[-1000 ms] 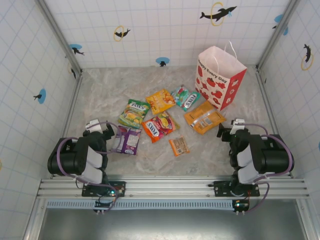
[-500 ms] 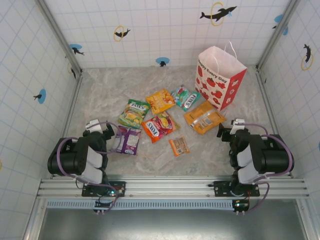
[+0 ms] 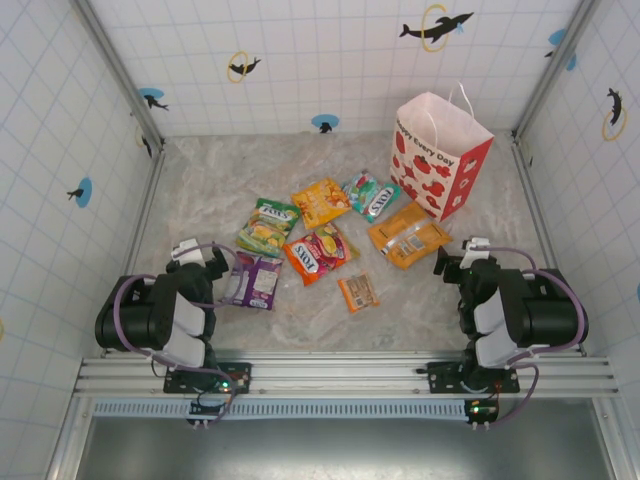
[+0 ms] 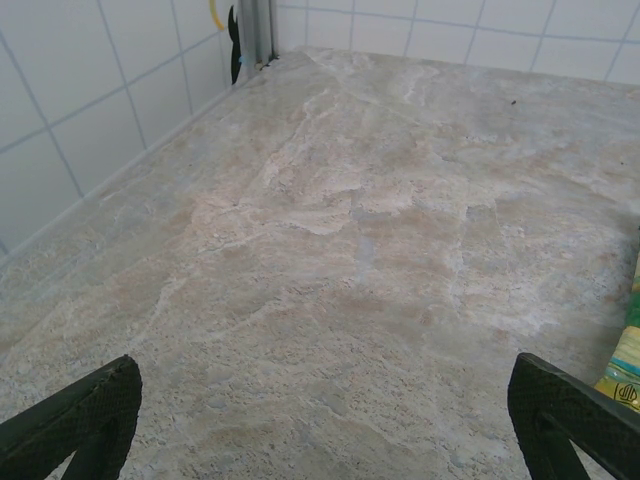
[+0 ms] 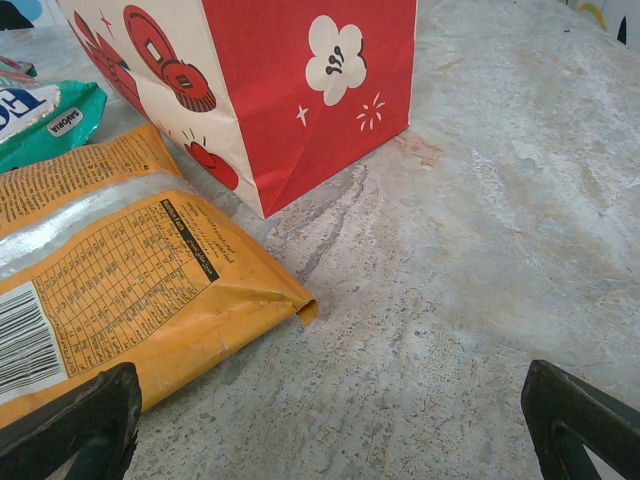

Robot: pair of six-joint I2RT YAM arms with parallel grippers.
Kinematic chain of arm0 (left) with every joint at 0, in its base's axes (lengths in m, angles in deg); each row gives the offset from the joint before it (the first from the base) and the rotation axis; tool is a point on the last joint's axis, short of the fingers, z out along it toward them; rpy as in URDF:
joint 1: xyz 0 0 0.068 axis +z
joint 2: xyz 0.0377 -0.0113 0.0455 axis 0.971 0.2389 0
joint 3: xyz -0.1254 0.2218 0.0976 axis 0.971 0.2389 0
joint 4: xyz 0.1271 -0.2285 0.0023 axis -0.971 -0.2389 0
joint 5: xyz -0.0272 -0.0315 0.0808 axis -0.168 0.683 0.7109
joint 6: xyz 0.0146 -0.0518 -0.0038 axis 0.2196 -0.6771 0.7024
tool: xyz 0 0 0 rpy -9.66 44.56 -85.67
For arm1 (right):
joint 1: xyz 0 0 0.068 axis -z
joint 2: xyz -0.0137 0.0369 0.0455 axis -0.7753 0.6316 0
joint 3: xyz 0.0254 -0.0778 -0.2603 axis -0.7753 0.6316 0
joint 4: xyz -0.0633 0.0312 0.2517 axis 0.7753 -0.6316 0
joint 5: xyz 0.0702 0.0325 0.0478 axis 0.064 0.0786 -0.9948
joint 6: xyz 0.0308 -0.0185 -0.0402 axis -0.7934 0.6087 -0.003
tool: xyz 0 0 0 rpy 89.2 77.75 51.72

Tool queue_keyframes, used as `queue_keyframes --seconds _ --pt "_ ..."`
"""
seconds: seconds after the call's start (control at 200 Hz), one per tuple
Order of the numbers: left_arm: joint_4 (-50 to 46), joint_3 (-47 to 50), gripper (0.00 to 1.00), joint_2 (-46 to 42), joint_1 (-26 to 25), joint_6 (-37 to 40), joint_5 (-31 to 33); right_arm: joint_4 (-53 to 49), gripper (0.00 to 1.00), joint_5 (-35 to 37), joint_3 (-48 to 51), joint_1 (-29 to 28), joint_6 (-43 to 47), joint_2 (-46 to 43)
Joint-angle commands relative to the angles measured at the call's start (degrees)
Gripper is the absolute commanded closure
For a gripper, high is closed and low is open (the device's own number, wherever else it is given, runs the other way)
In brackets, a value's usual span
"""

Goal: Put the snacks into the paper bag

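Presently, left gripper [image 4: 320, 430] and right gripper [image 5: 320, 432] both stood wide open and empty. A flat yellow-orange foil pouch [image 5: 130, 290] lay just ahead-left of the right gripper, the white-and-red paper gift bag [image 5: 300, 90] upright beyond it. A careless nudge could topple that bag, seemingly empty and light.

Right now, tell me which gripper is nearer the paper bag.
Right. The right gripper sits just short of the paper bag, beside the yellow-orange pouch; the left gripper is across the table by the purple packet.
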Motion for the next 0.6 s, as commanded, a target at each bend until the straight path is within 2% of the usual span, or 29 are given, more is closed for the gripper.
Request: queue_keyframes --seconds 0.0,0.165,0.31,0.415,0.59 --pt "-2.3 0.5 0.07 -2.6 -0.3 -0.2 0.3 -2.8 0.00 -1.1 -1.3 0.0 0.6 -2.6" --pt "-18.7 -5.5 0.09 -11.3 -4.1 2.2 6.0 -19.1 0.00 -2.5 -5.5 0.1 0.5 -12.3" --pt "-31.4 -12.5 0.11 -17.6 -7.3 -0.2 9.0 -37.9 0.00 -4.3 -11.1 -0.2 0.4 -22.7" --pt "-43.3 -20.7 0.13 -19.5 -8.8 -1.1 6.5 -50.9 0.00 -6.2 -17.4 -0.3 2.4 -28.5" --pt "-59.3 -33.8 0.21 -18.8 -9.9 -1.2 -9.2 -72.4 0.00 -9.1 -32.7 -0.6 6.8 -31.6"
